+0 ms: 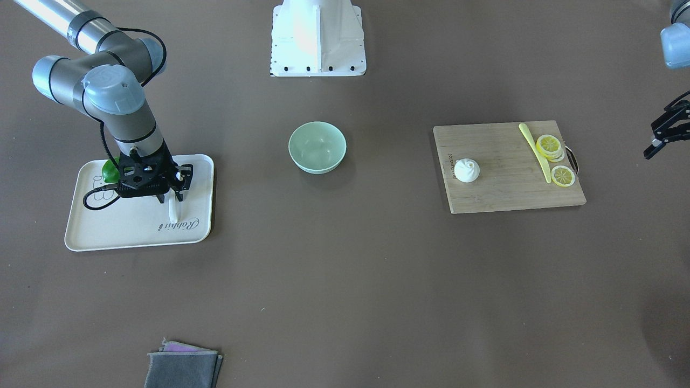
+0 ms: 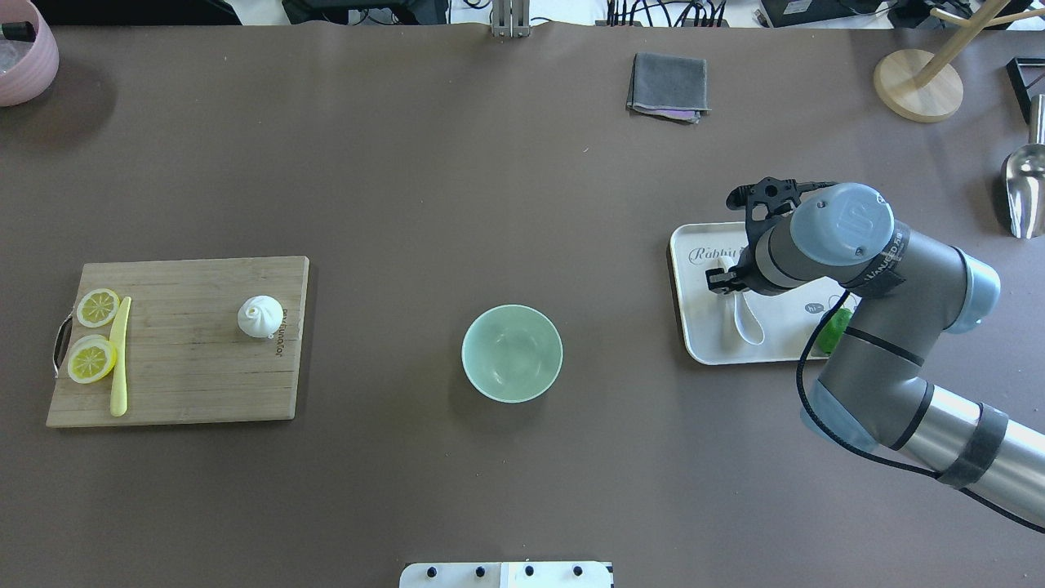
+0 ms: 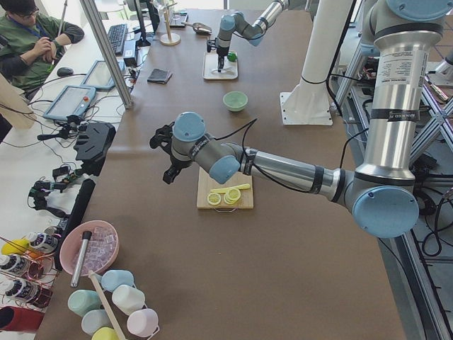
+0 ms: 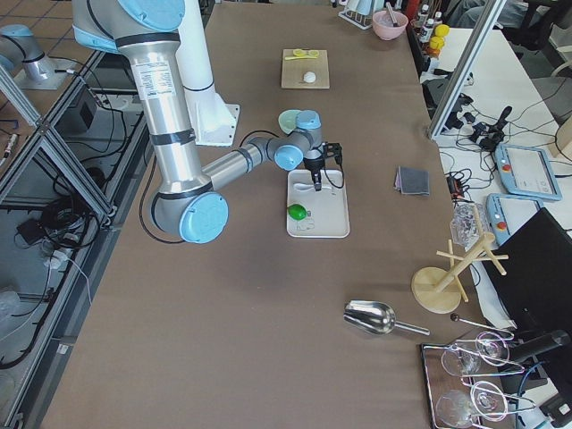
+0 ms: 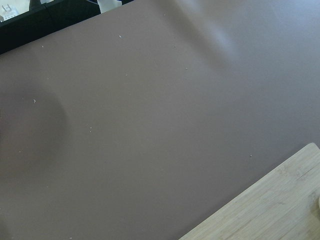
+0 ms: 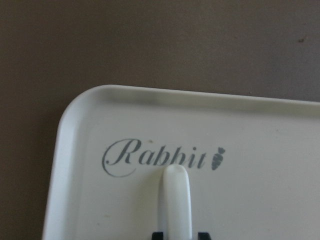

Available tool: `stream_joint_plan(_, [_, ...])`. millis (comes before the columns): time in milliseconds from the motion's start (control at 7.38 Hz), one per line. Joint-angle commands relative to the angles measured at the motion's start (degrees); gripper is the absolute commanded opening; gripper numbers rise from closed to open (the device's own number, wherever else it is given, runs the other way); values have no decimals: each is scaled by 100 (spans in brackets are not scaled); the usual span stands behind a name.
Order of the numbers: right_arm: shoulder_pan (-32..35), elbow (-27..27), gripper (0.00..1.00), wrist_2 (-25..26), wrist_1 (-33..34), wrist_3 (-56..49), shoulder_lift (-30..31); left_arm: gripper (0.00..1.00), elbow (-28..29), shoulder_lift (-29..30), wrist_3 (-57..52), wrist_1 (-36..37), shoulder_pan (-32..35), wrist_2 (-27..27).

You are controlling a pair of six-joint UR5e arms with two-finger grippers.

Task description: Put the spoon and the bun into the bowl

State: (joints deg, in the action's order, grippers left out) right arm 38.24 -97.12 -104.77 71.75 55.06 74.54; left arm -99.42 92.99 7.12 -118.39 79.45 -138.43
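Spoon [image 1: 173,211] on the tray [image 1: 118,226], bun [image 1: 466,170] on the board [image 1: 506,188], bowl [image 1: 317,161] between them.
The mint bowl is bare inside. The white tray, lettered "Rabbit" with a small carrot, holds the spoon and a lime [image 1: 110,171]; the right gripper [image 1: 171,198] straddles the spoon's handle, pinching or not I cannot tell. The bun shares the board with lemon slices [image 1: 562,176] and a knife [image 1: 536,151]. The left gripper [image 1: 653,141] hangs spread beyond it.

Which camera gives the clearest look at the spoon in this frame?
Overhead exterior: the spoon lies on the tray with its scoop bare, only the handle under the right claw. Right wrist shows just the handle end; front-facing a sliver below the claw; exterior right shows it tiny; the other two, nothing discernible.
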Motion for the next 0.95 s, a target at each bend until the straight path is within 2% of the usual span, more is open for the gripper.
stream_joint_plan(0, [-1, 0, 0, 0, -3, 223, -53, 98, -7, 0, 0, 0, 0, 0])
stream_joint_plan(271, [8, -183, 0, -9, 84, 600, -227, 98, 1, 0, 0, 0, 0, 0])
stream_joint_plan(407, [-1, -280, 0, -26, 276, 1290, -507, 98, -7, 0, 0, 0, 0, 0])
stream_joint_plan(678, [-114, -483, 0, 17, 1249, 3255, -1367, 98, -7, 9, 0, 0, 0, 0])
stream_joint_plan(814, [-489, -457, 0, 488, 1715, 4388, -1876, 98, -7, 9, 9, 0, 0, 0])
